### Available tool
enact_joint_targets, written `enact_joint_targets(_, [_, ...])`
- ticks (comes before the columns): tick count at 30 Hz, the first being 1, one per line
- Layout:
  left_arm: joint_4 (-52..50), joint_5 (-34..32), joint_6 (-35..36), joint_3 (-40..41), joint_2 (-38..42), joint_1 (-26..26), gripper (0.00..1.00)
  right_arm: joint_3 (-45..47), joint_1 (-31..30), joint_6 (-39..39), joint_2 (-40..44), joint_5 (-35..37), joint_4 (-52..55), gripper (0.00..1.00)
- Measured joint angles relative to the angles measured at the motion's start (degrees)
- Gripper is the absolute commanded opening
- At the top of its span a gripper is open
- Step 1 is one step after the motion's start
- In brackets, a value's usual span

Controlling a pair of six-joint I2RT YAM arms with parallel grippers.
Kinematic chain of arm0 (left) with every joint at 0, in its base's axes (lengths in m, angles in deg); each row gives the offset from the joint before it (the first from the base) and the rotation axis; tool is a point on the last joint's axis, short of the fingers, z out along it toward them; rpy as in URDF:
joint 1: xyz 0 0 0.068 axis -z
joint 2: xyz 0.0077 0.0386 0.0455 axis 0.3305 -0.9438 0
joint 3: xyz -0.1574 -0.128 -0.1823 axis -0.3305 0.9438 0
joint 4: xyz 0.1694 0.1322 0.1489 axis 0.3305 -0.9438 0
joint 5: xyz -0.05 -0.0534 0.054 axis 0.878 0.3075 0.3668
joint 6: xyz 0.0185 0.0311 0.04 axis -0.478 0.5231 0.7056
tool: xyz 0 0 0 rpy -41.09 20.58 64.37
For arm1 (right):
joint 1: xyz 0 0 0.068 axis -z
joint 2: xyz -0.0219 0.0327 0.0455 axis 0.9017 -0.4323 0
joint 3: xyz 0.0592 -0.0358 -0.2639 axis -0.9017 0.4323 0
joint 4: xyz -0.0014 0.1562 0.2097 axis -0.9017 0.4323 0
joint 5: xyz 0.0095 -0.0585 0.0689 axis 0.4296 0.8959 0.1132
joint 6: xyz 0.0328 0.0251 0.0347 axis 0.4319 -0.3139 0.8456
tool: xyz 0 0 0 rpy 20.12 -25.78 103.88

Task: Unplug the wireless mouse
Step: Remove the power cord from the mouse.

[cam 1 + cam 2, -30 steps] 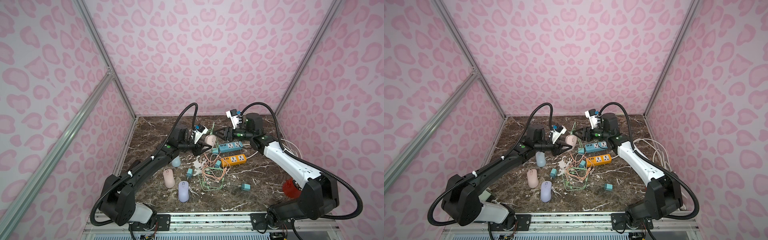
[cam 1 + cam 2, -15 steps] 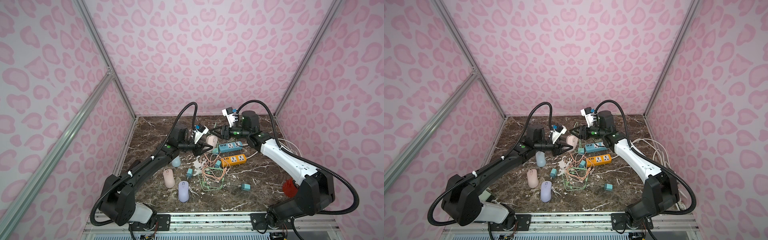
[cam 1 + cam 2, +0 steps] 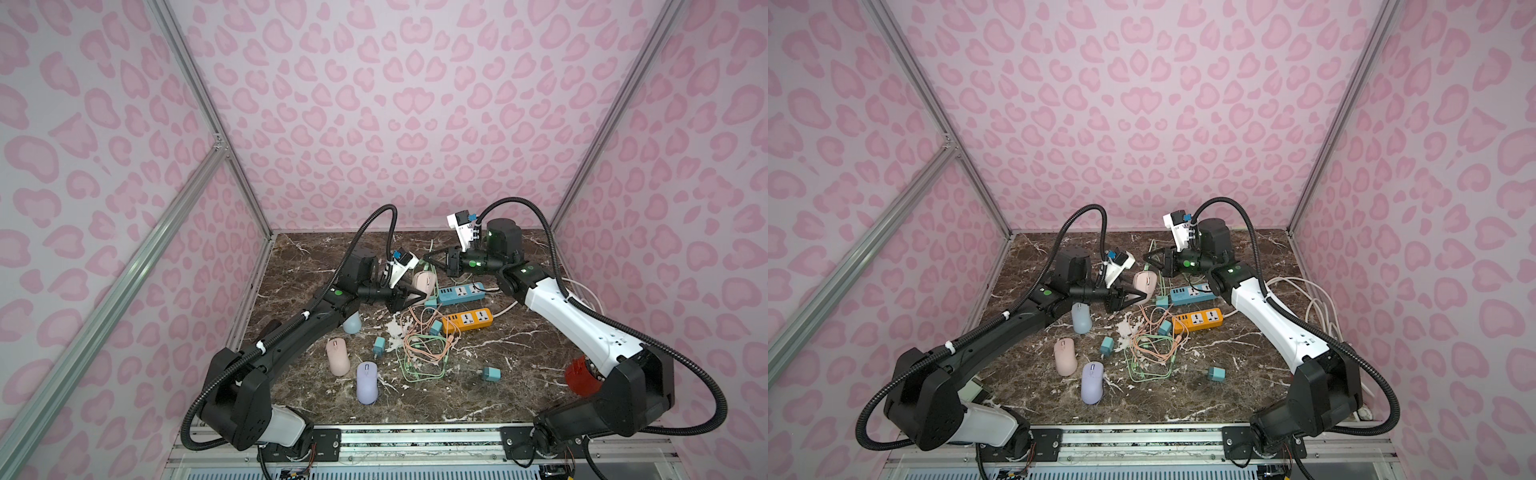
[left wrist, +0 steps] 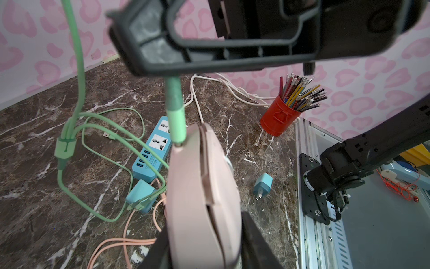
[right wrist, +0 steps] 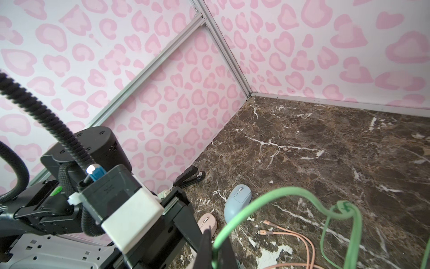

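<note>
Pink mouse (image 4: 202, 193) clamped on its edge between the narrowly set fingers (image 4: 256, 244) of the left gripper (image 3: 417, 296), lifted clear of the marble table (image 3: 316, 257) toward its far middle, near the blue power strip (image 3: 461, 293). Green cable (image 4: 80, 69) joined by its pale connector (image 4: 176, 125) to the front end of the mouse, connector tip seated in the port. Right gripper (image 3: 430, 261) closed tight on the green cable directly behind the connector, facing the left gripper across the mouse. Lying on the table nearer the arm bases: orange power strip (image 3: 467, 320), tangle of pink and green leads (image 3: 419, 351), pale blue mouse (image 3: 352, 325), second pink mouse (image 3: 337, 356), lilac mouse (image 3: 367, 383), teal charger (image 3: 491, 373). Red pencil cup (image 4: 278, 116) standing upright beside the right arm's base, well apart from the mice.
</note>
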Motion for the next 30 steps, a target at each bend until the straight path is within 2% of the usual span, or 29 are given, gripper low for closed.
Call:
enact_joint_targets(4, [-0.09,-0.48,0.11,-0.5,0.0,0.24,0.58,0.0,-0.15,0.42,0.87,0.39,0.13,0.0])
enact_joint_targets(6, [-0.22,-1.2,-0.02,-0.63,0.0,0.33,0.65,0.0,-0.28,0.7,1.33,0.11,0.0,0.0])
enact_joint_targets(17, [-0.7,-2.05,-1.49,-0.39,0.96,0.5,0.72,2.29,-0.87,8.68,2.8,-7.23,-8.44,0.0])
enact_joint_targets(19, [0.09,-1.81,-1.53,0.0,1.42,0.5,0.82,2.49,-0.96,9.86,3.04,-8.17,-9.66,0.0])
enact_joint_targets(21, [0.52,-1.57,-1.73,0.35,1.75,0.5,0.99,2.58,-1.22,10.82,3.19,-8.63,-10.62,0.0])
enact_joint_targets(30, [3.19,-1.14,-3.56,2.27,3.41,0.5,0.99,2.03,-2.1,10.14,4.61,-7.43,-8.79,0.0])
